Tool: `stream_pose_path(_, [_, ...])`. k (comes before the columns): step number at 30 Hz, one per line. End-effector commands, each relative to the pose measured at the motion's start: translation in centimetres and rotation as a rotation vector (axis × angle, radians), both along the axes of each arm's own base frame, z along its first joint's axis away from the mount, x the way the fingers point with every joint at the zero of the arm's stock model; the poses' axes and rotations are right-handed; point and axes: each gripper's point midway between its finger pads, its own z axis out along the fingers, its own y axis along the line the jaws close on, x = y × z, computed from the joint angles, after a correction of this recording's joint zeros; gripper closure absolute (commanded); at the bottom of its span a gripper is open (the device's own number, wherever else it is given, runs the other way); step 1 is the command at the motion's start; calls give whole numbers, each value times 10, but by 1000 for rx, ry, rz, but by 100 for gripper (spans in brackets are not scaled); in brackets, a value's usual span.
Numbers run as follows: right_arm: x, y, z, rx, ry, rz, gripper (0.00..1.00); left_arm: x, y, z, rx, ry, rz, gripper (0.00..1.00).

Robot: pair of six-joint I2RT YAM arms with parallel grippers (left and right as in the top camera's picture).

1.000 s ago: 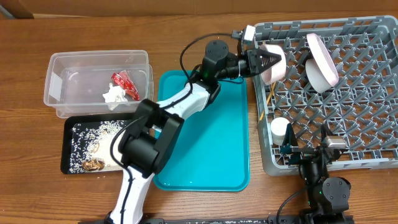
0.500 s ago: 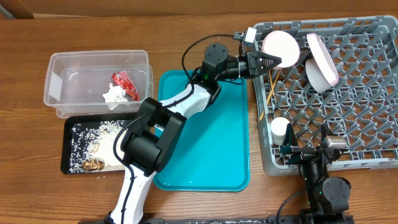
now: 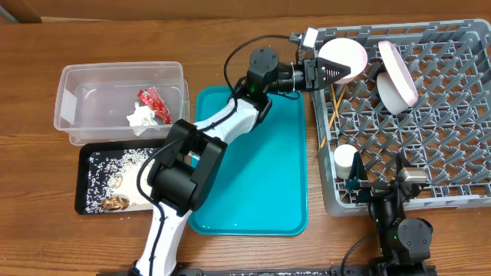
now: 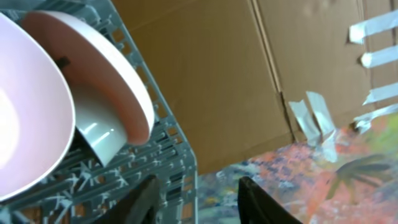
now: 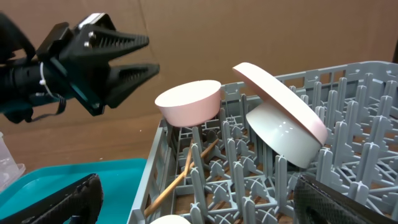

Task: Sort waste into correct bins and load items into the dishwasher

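Observation:
My left gripper (image 3: 331,70) is open and empty, close beside the white bowl (image 3: 345,57), which rests on the pegs in the far left corner of the grey dish rack (image 3: 460,195). The right wrist view shows this gripper (image 5: 152,55) apart from the bowl (image 5: 189,102). The white plate (image 3: 397,73) leans on pegs to the bowl's right. Two chopsticks (image 3: 331,115) lie in the rack, and the small cup (image 3: 345,159) stands near its front left. My right gripper (image 3: 383,185) is open and empty at the rack's front edge. The red wrapper (image 3: 153,103) and tissue (image 3: 140,117) lie in the clear tub (image 3: 77,84). Rice grains (image 3: 115,165) lie in the black tray (image 3: 84,201).
A turquoise tray (image 3: 261,176) lies between the bins and the rack, under the left arm. Cardboard stands beyond the table's far edge (image 4: 236,74). The rack's upright pegs (image 5: 239,155) fill the space in front of the right gripper.
The left gripper set the bowl down mouth up in the rack's far left corner and let go. The right arm has not moved.

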Motion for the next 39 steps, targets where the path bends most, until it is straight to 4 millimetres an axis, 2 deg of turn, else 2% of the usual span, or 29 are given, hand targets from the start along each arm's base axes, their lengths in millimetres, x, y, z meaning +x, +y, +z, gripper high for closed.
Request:
stream_pose_path(1, [0, -2, -2, 4, -3, -9, 0, 1, -4, 12, 43, -124, -70, 46])
stream_pose_path(2, [0, -2, -2, 4, -3, -9, 0, 4, -5, 16, 66, -137, -74, 41])
stream_pose_path(6, [0, -2, -2, 4, -4, -9, 0, 24, -6, 28, 228, -198, -12, 40])
stream_pose_path(11, [0, -2, -2, 4, -3, -9, 0, 56, 29, 19, 658, -299, 229, 42])
stream_pose_path(13, [0, -2, -2, 4, -3, -9, 0, 63, 43, 25, 790, -384, 298, 43])
stream_pose_path(16, [0, -2, -2, 4, -3, -9, 0, 65, 47, 34, 895, -528, 324, 48])
stream_pose_path(20, [0, -2, -2, 4, -3, -9, 0, 57, 37, 29, 981, -693, 273, 52])
stream_pose_path(26, [0, -2, -2, 4, -3, -9, 0, 50, 21, 18, 1124, -873, 253, 52])
stream_pose_path(33, [0, -2, -2, 4, -3, -9, 0, 47, 11, -6, 1168, -918, 195, 45])
stream_pose_path(36, [0, -2, -2, 4, -3, -9, 0, 41, -1, -21, 1133, -982, 91, 46])
stream_pose_path(39, [0, -2, -2, 4, -3, -9, 0, 43, -6, -36, 1140, -1004, 57, 47])
